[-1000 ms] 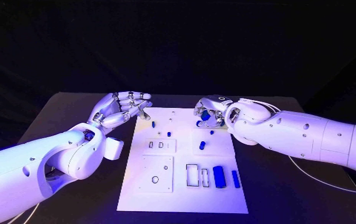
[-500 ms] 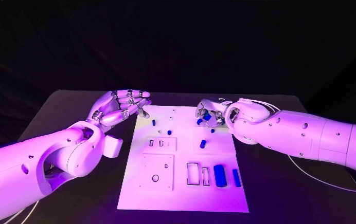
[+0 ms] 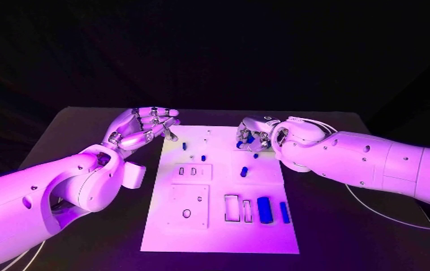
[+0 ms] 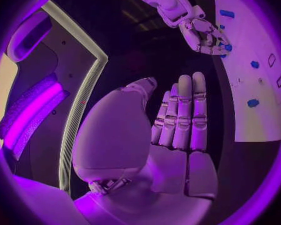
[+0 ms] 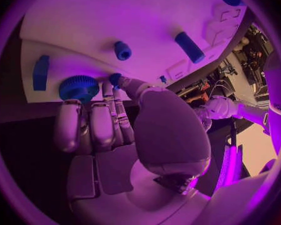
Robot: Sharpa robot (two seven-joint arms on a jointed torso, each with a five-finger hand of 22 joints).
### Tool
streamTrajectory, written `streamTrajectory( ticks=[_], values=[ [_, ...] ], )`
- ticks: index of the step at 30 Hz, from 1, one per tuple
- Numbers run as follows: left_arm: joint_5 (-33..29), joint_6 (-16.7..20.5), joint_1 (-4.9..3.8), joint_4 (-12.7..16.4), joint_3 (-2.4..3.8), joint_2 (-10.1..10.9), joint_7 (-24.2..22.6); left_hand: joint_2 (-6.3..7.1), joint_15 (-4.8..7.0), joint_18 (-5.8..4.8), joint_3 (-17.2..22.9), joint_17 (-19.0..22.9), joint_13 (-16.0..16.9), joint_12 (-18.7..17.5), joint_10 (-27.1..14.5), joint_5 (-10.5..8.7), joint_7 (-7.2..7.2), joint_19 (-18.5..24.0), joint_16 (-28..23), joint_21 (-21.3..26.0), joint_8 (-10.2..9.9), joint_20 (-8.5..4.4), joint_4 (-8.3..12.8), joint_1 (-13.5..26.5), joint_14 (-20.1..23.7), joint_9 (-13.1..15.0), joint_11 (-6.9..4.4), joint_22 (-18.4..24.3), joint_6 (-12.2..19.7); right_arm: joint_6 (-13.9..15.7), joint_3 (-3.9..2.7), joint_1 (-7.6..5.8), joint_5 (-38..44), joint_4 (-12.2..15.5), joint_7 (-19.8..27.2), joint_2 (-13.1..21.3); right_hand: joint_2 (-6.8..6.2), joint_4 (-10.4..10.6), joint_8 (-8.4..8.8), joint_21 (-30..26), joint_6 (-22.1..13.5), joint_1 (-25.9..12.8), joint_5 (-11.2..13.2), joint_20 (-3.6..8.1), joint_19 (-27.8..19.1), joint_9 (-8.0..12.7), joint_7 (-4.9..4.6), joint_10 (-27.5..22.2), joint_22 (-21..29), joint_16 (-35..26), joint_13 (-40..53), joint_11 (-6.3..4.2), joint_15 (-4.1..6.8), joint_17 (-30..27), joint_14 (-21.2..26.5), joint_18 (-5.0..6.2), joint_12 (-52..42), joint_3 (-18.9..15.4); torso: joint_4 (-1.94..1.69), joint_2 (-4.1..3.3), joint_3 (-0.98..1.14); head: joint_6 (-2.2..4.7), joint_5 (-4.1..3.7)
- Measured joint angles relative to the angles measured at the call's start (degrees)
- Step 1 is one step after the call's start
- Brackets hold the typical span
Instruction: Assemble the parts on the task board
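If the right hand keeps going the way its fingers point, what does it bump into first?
Probably the round ridged blue part at the task board's edge; the right hand has fingertips nearly at it, though depth is hard to judge.

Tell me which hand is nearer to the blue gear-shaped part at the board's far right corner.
Right. The right hand has its fingertips at the gear-shaped part; the left hand hovers beyond the task board's opposite edge.

The head view looks down from above onto the flat white rectangular task board on the black table. Each wrist view sits close behind its own hand, facing forward; all 3 views share the board's far end.
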State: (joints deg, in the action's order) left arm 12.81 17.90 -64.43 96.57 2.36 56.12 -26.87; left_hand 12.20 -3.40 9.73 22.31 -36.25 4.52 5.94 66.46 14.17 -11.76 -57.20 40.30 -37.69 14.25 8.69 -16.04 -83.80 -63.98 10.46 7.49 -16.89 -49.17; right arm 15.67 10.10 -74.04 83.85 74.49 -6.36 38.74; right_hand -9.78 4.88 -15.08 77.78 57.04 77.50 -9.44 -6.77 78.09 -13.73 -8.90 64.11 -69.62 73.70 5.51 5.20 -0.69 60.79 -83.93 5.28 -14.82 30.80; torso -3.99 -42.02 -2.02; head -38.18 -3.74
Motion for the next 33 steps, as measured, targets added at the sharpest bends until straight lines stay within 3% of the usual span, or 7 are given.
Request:
streamTrajectory(
  ticks=[7, 23, 33],
  values=[
    [-0.17, 0.06, -0.01, -0.18, 0.0, 0.02, 1.13, -0.77, 0.0, -0.01, 1.36, -0.24, 0.0, -0.46, 0.0, 0.0, 0.0, 0.41, 0.28, -1.32, -0.34, 0.0, 0.72, -0.77, 0.42, 0.0, 0.0, -0.73, 0.0, 1.21, 0.0, 0.02, -0.87, 0.11, 0.12, -0.08, 0.68, 0.49, -1.14, 0.01, 0.63, -0.04, 0.07, 0.34, 0.07, -1.24, 0.66, 1.04, -0.51, 0.22, 0.87, -1.04, 0.41, -0.29, 0.0, 0.0, -1.26, 2.67, -0.05, -0.1, -0.03, -0.06, -0.31],
    [-0.47, 0.05, -0.02, -0.46, -0.01, -0.01, 2.77, -0.6, -0.26, -0.01, 3.3, -0.3, -0.01, -0.66, -0.2, 0.0, -0.21, 2.27, 0.28, -3.38, -0.77, 0.01, 1.88, -1.52, 1.17, -0.01, 0.2, -2.2, 0.22, 4.3, -0.02, -0.03, -1.26, 0.88, -0.54, -0.69, 0.88, -0.45, -2.01, 0.21, 0.98, 0.18, 0.28, 0.53, -0.14, -1.79, 0.84, 1.41, -0.6, 0.22, 1.33, -1.01, 0.82, -0.57, 0.0, 0.0, -1.59, 3.64, -0.05, -0.29, -0.1, 0.51, 0.0],
    [-0.63, 0.02, -0.03, -0.51, -0.01, -0.34, 3.02, -0.6, -0.28, -0.02, 3.71, -0.29, -0.07, -0.95, -0.52, 0.0, -0.41, 2.86, 0.28, -4.16, -1.06, -0.01, 1.98, -1.52, 1.56, -0.02, 0.51, -2.65, 0.43, 7.02, -0.08, -0.7, 0.71, 0.01, -1.73, -4.12, 0.48, -0.2, -2.27, 0.21, 0.58, -0.21, 0.36, 0.72, -0.33, -2.6, 0.43, 0.05, -0.14, 0.21, 0.81, -0.48, 0.81, -1.21, 0.0, 0.0, -0.79, 4.64, -0.3, -0.44, -0.13, 0.57, 0.14]
  ],
)
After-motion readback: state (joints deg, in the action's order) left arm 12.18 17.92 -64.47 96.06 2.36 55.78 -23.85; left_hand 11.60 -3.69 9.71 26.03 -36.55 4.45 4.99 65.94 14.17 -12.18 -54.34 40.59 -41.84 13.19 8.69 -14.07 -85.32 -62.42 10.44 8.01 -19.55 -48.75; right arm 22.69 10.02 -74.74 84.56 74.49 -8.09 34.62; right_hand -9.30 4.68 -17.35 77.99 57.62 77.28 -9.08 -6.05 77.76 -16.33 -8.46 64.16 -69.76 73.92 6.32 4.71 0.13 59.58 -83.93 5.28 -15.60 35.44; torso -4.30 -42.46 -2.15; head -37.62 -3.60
